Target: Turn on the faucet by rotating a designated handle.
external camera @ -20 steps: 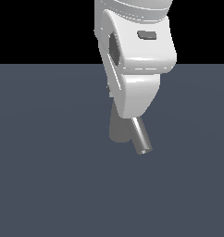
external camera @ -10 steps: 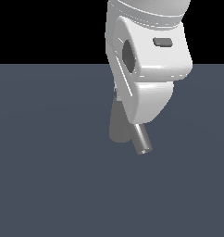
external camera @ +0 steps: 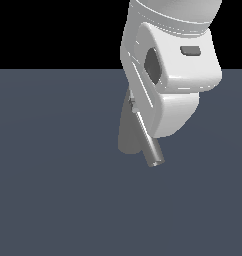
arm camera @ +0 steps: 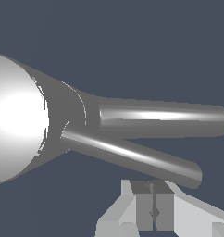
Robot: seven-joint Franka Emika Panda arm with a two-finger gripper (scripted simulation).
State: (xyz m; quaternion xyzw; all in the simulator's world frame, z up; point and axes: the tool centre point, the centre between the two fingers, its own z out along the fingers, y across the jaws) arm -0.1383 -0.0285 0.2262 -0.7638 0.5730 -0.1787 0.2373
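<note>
The faucet is a grey leaning column in the exterior view, mostly hidden behind my white hand. Its shiny spout slants down toward that view's right. In the wrist view the faucet's bright round cap fills one side. From it run the thick spout and the slimmer handle. My gripper is shut with nothing between its fingers. Its tips sit just beside the handle's outer part. I cannot tell whether they touch it.
A flat dark grey-blue floor spreads around the faucet, with black background above it. No other objects show in either view.
My hand has shifted toward the exterior view's right and slightly lower, and it looms larger. The faucet and its spout have not moved.
</note>
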